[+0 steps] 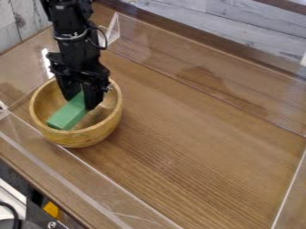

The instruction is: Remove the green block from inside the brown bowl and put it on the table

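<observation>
The brown bowl (98, 131) sits on the table (203, 143) at the left, near the front clear wall. My black gripper (79, 97) points straight down over the bowl, shut on the upper end of the green block (66, 115). The block hangs tilted, its lower end toward the bowl's left inner side; I cannot tell whether that end still touches the bowl. The fingers hide the top of the block.
Low clear plastic walls (180, 210) edge the table at the front, left and back. A wide stretch of bare wood lies to the right of the bowl. A black and yellow object (46, 212) sits outside the front wall.
</observation>
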Action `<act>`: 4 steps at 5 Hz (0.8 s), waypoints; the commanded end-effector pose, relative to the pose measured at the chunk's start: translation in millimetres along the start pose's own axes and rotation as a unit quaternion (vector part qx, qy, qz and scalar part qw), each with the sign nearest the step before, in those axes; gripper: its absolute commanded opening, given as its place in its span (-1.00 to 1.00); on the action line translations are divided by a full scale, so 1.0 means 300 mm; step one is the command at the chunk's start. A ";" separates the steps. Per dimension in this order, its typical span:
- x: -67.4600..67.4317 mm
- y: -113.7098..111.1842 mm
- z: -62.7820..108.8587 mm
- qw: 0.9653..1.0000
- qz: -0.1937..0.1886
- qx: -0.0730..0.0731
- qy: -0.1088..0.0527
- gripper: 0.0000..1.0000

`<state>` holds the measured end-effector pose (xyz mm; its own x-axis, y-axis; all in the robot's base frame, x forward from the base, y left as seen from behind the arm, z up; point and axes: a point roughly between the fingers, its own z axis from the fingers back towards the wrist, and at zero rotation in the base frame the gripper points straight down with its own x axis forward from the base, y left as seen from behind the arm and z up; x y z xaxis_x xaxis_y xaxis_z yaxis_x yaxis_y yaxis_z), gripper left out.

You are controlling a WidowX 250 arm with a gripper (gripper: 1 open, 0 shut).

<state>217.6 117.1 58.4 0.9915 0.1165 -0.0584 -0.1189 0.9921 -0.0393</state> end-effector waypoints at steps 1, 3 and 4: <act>0.027 0.015 0.057 0.999 0.002 0.015 -0.033 -1.00; 0.026 0.016 0.053 0.999 0.007 0.016 -0.032 -1.00; 0.025 0.016 0.051 0.999 0.009 0.016 -0.032 -1.00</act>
<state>218.7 118.2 58.3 0.9899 0.1320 -0.0515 -0.1337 0.9905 -0.0326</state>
